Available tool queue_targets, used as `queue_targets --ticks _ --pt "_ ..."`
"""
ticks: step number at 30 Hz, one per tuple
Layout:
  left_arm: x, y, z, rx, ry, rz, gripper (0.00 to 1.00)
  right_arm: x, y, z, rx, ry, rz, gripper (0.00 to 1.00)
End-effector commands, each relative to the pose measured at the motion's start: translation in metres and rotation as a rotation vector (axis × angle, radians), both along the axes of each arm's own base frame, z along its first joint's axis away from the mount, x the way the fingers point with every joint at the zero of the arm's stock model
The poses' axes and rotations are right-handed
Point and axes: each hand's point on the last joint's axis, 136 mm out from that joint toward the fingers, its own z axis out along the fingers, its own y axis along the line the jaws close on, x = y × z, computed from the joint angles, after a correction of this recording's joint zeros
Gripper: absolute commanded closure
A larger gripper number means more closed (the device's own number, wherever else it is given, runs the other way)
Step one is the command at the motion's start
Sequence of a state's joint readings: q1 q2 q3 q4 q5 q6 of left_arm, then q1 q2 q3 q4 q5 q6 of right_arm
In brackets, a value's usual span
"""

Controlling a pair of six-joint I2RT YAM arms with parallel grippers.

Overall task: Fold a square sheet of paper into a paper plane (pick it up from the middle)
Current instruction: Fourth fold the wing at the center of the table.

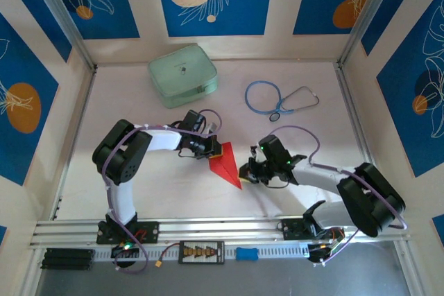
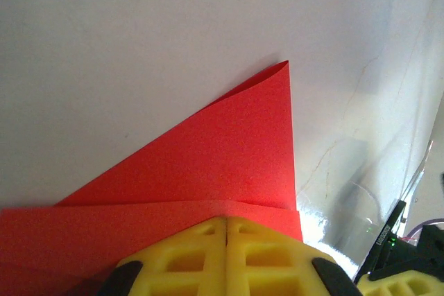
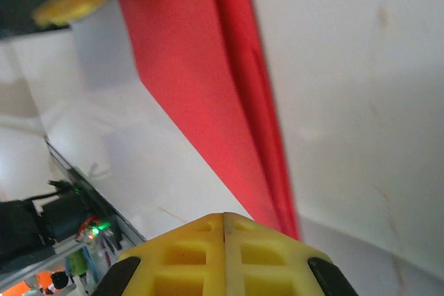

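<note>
Folded red paper plane lies on the surface between the 2 arms. Left fingers and right fingers, each pair pressed together, bear on opposite ends, apparently flattening creases.

Two arms are counted, the left arm and the right arm, each fitted with one gripper: left gripper, right gripper. One paper plane, one pale green case and one blue stethoscope are counted on the table.
</note>
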State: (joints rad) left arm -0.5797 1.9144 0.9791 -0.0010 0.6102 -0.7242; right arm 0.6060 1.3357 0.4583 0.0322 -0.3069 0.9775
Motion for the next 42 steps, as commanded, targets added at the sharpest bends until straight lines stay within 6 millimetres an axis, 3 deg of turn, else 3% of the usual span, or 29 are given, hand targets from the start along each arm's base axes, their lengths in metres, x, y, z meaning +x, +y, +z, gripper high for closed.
queue_targets --ticks 1,6,11,15,18,22,28,32,36,42 --pt "0.0 0.015 -0.02 0.078 0.031 0.017 0.94 0.012 0.014 0.004 0.033 0.006 0.019 0.94" --pt "0.001 0.011 -0.014 0.055 0.028 0.009 0.93 0.005 0.018 -0.019 0.013 0.066 0.036 0.93" --pt "0.004 0.004 0.008 0.004 -0.002 -0.008 0.89 -0.021 -0.003 -0.055 -0.079 0.163 0.002 0.97" --pt "0.006 -0.002 0.034 -0.027 -0.059 -0.033 0.85 -0.029 -0.008 -0.063 -0.101 0.186 -0.02 0.99" --pt "-0.003 -0.006 0.041 -0.028 -0.064 -0.041 0.86 -0.029 -0.009 -0.064 -0.118 0.186 -0.03 1.0" --pt "-0.023 -0.014 0.036 -0.056 -0.005 -0.042 0.93 -0.026 -0.009 -0.063 -0.123 0.177 -0.044 1.0" --pt "-0.051 -0.028 0.015 -0.069 0.058 -0.083 0.97 -0.028 -0.01 -0.064 -0.126 0.183 -0.043 1.0" --pt "-0.058 -0.022 -0.001 -0.032 0.084 -0.111 0.97 -0.029 -0.011 -0.066 -0.131 0.192 -0.04 1.0" --pt "-0.046 0.001 -0.019 0.039 0.082 -0.069 0.96 -0.032 -0.014 -0.069 -0.144 0.195 -0.044 1.0" --pt "-0.014 0.013 -0.012 0.021 0.057 0.002 0.95 -0.036 -0.017 -0.071 -0.153 0.204 -0.033 1.0"
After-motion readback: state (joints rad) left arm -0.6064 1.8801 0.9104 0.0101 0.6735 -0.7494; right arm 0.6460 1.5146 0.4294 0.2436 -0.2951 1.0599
